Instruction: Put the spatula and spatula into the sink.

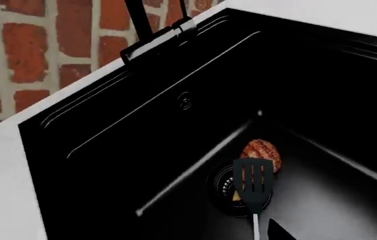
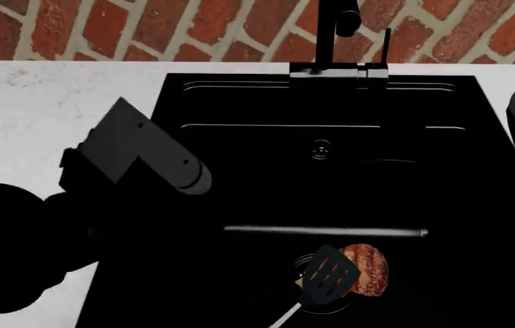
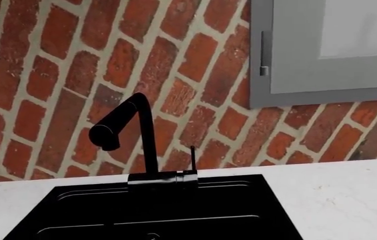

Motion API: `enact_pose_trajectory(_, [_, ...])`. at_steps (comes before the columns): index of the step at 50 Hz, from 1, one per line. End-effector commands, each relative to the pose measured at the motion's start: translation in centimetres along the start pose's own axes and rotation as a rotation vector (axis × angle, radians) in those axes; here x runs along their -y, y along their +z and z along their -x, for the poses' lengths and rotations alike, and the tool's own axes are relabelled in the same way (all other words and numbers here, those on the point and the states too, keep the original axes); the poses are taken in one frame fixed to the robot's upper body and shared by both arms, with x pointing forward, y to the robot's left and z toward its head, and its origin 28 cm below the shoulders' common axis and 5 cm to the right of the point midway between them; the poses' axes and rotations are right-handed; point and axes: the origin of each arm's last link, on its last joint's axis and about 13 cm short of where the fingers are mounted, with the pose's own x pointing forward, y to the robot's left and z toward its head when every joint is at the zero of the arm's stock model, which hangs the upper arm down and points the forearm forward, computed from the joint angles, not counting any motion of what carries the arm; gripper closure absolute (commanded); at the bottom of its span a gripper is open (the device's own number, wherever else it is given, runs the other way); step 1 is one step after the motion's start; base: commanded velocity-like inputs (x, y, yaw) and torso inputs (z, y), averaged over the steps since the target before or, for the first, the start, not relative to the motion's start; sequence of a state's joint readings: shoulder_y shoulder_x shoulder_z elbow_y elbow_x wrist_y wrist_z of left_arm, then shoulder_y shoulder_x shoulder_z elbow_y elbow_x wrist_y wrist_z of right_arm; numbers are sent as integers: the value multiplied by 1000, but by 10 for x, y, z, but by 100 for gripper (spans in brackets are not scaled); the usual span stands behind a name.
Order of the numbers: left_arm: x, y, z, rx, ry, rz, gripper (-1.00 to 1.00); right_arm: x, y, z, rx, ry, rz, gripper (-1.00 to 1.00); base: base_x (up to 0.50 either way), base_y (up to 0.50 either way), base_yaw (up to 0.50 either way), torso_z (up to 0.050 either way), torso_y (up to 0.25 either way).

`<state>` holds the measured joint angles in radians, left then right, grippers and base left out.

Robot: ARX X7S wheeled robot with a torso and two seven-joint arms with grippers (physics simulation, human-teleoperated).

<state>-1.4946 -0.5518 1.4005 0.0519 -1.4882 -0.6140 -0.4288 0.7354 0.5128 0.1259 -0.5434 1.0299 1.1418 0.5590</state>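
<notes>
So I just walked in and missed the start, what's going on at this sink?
A two-armed robot is working over a black sink. The black slotted spatula is over the drain beside a piece of grilled meat, its handle running out of the picture toward the robot. Whether the left gripper holds it cannot be told. No blue spatula is in view.

Flat, even simulator light, sharp throughout.
The sink [image 2: 239, 137] interior swallows detail in near-black; its depth is perhaps unreadable.

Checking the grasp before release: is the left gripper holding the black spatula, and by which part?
Cannot be told: the black spatula is above the drain, but its handle runs out of frame beside a dark gripper finger, and whether it is gripped doesn't show.
</notes>
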Motion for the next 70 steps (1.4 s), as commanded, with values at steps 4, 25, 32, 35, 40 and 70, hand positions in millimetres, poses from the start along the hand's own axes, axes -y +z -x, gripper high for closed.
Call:
enact_pose_trajectory(4, [-20,16,110,31,197,-114,-100,3,2,1,17,2,-24,-100,0,0,0,0,0])
enact_pose_trajectory(25, [-70,-3,193,-141,317,203,-100,5,-1,2,10,-1,-31,-100,0,0,0,0,0])
enact_pose_trajectory(32, [-81,-16,202,-160,366,311,-100,5,-1,1,7,-1,-31,-100,0,0,0,0,0])
enact_pose_trajectory(35, [-88,-26,204,-165,405,346,-100,5,-4,1,3,-4,-33,-100,0,0,0,0,0])
enact_pose_trajectory(40, [-94,-37,203,-205,448,371,-100,4,-4,2,1,-1,-34,-100,0,0,0,0,0])
enact_pose_trajectory(70, [-128,-47,156,-304,479,378,-100,3,-9,-2,-10,-2,-30,-100,0,0,0,0,0])
